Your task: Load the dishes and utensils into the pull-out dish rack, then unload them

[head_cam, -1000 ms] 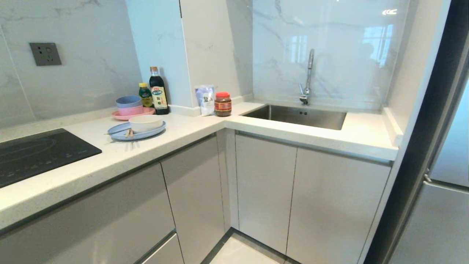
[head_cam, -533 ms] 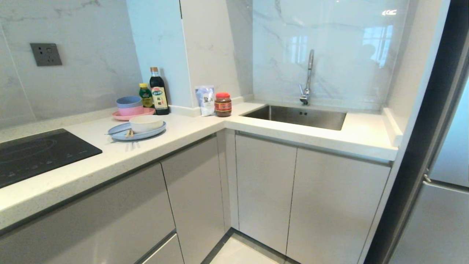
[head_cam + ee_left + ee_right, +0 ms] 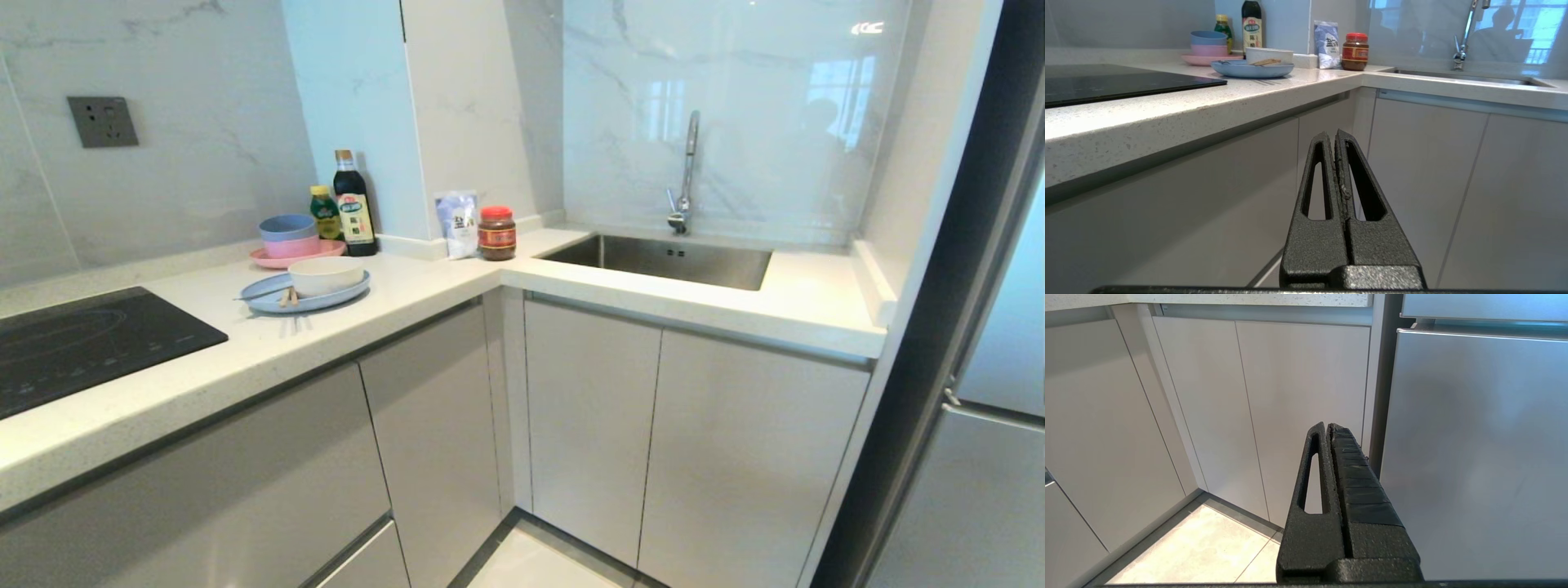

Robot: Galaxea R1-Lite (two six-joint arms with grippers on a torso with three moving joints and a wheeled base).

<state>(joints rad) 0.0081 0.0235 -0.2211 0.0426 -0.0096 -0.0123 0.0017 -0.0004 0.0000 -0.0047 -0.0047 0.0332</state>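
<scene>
Head view unchanged over the last second. My left end effector and right end effector are both closed, empty, below desk edge. Bowl sits on blue plate with chopsticks near desk's front edge; cabinets shut, so unloading looks finished.

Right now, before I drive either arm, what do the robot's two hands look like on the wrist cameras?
Both are matte black with a rough, grainy finish. The left hand has two tapered fingers, each with a long triangular cut-out. The right hand has the same build, but one finger is wrapped in black tape bands. No cables or markings show.
</scene>
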